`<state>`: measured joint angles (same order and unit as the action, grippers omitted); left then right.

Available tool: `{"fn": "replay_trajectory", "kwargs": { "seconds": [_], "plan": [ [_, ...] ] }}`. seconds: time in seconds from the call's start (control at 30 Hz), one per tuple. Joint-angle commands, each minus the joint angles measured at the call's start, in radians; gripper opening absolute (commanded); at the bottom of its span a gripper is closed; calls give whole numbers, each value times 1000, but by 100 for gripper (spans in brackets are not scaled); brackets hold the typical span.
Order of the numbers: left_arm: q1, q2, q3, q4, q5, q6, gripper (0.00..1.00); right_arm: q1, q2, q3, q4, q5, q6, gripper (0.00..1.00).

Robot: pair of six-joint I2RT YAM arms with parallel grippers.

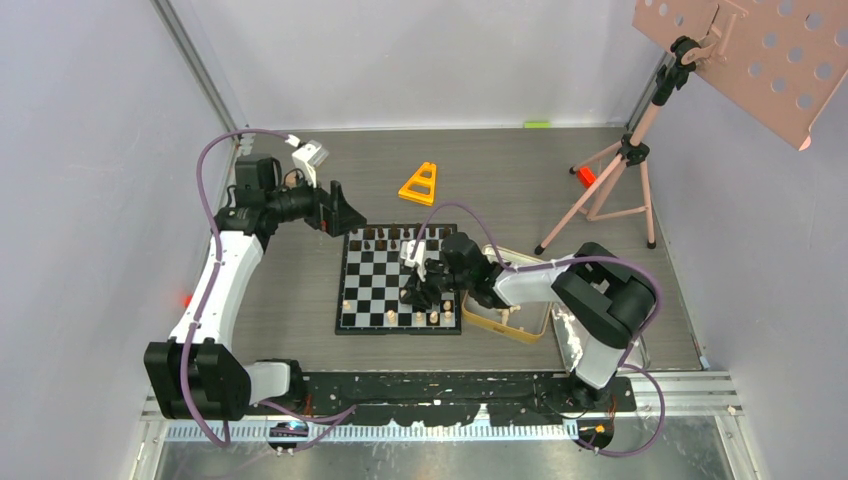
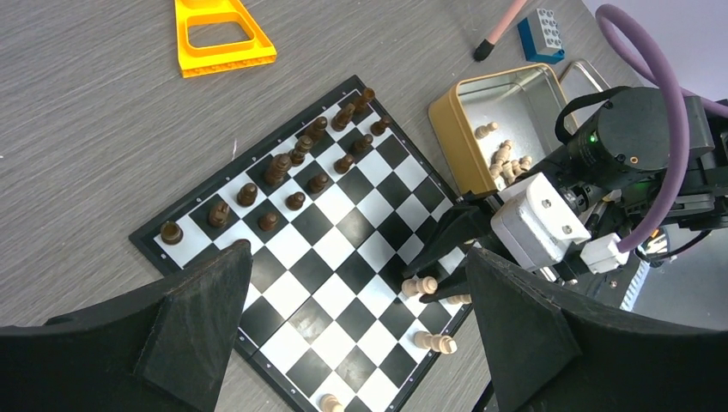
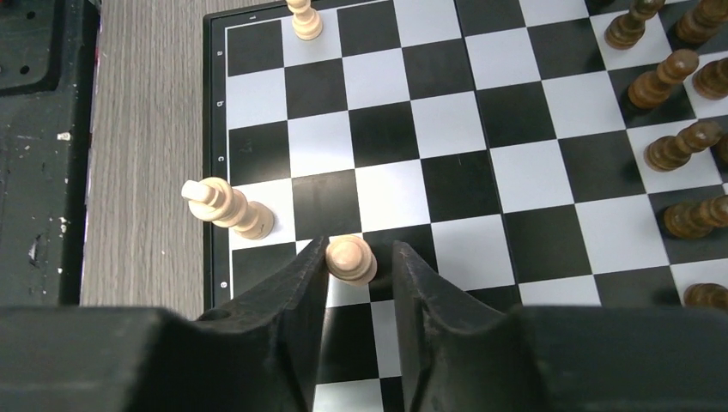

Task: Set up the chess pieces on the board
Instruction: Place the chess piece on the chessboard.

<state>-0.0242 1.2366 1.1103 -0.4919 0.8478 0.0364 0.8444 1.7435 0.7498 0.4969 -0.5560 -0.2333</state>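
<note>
placing step: right gripper (image 3: 360, 251) stands narrow round a pale pawn (image 3: 348, 259) on the board's (image 3: 455, 120) near right, grip unclear; left gripper (image 2: 356, 251) wide, empty. next: open, lift straight up.

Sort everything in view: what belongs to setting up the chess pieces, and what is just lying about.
Belongs to the job:
board
dark pieces
pale pieces, some in the gold tin
pale pawn between the right gripper fingers

Lying about:
orange triangular frame
pink tripod
blue brick
</note>
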Motion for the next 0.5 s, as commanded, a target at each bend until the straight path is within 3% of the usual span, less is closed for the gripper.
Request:
{"fn": "replay_trajectory", "kwargs": {
  "seconds": [0.0,0.17,0.47],
  "plan": [
    [6,-29,-8,-14,-1,29,100,5,-18,35,-5,14,-17,43],
    [6,-28,-12,-28,-10,58,100,5,-58,67,-98,19,-28,57],
    [-25,-13,-10,-129,-53,202,100,-55,-178,227,-421,-30,28,60]
  ]
}}
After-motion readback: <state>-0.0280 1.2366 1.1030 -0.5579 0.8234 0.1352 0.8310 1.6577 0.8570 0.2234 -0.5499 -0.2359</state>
